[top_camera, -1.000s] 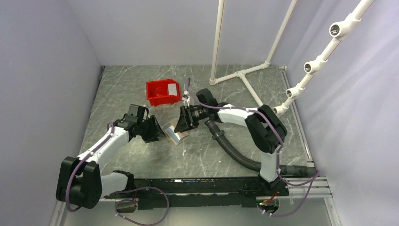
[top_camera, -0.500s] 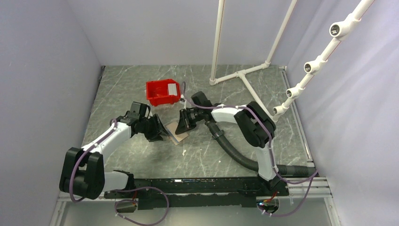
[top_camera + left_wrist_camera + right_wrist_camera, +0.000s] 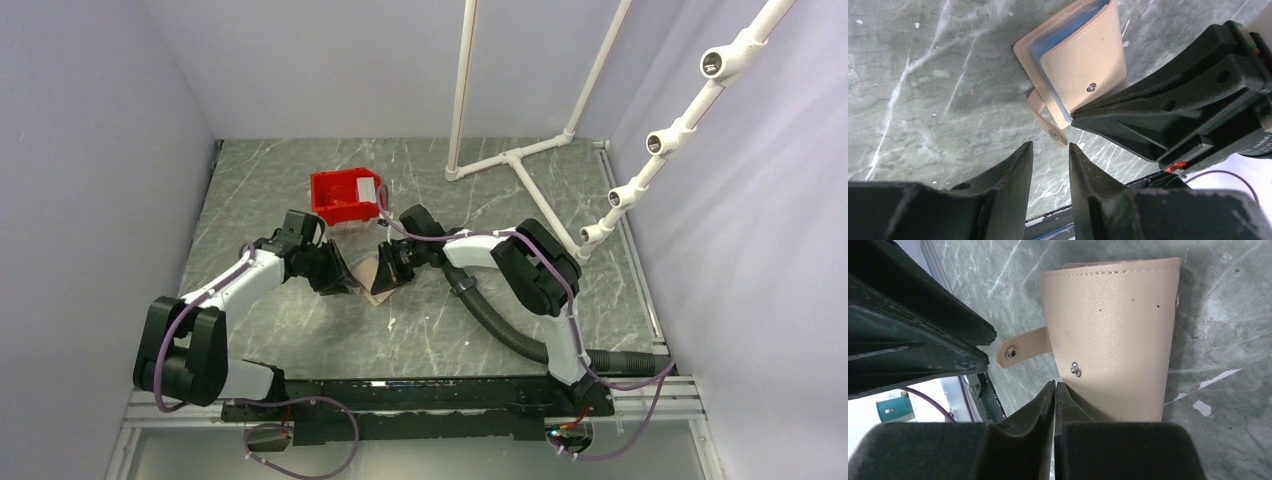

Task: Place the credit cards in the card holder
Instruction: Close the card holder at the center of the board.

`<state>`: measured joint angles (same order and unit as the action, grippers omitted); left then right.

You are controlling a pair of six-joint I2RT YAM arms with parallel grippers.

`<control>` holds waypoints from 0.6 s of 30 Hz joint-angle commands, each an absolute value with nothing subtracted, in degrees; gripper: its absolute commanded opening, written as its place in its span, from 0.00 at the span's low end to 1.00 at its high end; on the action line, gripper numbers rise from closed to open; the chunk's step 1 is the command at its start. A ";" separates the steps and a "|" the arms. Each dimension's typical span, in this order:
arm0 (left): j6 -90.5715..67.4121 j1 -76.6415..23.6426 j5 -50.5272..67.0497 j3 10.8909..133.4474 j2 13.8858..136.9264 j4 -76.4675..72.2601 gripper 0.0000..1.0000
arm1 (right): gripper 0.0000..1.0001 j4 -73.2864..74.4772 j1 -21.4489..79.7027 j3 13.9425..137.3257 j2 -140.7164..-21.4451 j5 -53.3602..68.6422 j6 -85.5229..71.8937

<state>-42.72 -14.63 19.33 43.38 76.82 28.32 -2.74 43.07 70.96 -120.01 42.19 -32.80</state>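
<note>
Tan card holder (image 3: 1083,65), blue edges (image 3: 1070,24) inside, snap strap (image 3: 1044,116) loose; left jaws narrowly parted, empty; right jaws closed.

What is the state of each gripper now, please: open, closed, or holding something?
Left gripper: slightly open, holding nothing.
Right gripper: closed, tips at the card holder, nothing seen between them.

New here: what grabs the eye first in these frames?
The tan stitched wallet-like card holder lies mid-table with its snap strap unfastened and blue edges showing inside. Both black claws crowd it: the right claw is shut with its tips at the cover, and the left claw is slightly open by the loose strap. A red plastic bin sits just behind.
</note>
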 commanded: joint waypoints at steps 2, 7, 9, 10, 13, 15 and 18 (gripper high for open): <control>-42.46 -16.16 17.76 46.44 79.87 27.38 0.37 | 0.06 -4.15 42.79 71.72 -120.08 39.69 -32.06; -42.45 -17.78 15.63 48.02 81.85 27.90 0.36 | 0.05 -3.83 42.78 72.19 -120.69 40.05 -31.81; -42.58 -18.00 14.82 48.24 81.85 27.99 0.33 | 0.05 -3.95 42.80 72.08 -120.65 40.13 -31.75; -42.71 -18.09 14.51 48.25 81.75 27.95 0.33 | 0.05 -3.78 42.83 72.07 -120.58 39.94 -31.59; -42.50 -18.26 14.14 48.45 81.80 28.03 0.42 | 0.04 -3.02 42.87 72.42 -120.70 39.60 -31.00; -42.38 -18.36 14.15 48.64 81.97 27.89 0.47 | 0.04 -2.80 42.89 72.59 -120.80 39.63 -30.85; -42.28 -18.69 13.87 49.31 82.51 28.22 0.46 | 0.04 -2.66 42.98 72.75 -120.89 39.66 -30.78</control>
<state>-42.70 -18.11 15.09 46.74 82.02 28.23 -2.66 43.09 71.02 -120.03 42.00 -32.53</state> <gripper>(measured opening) 0.462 0.043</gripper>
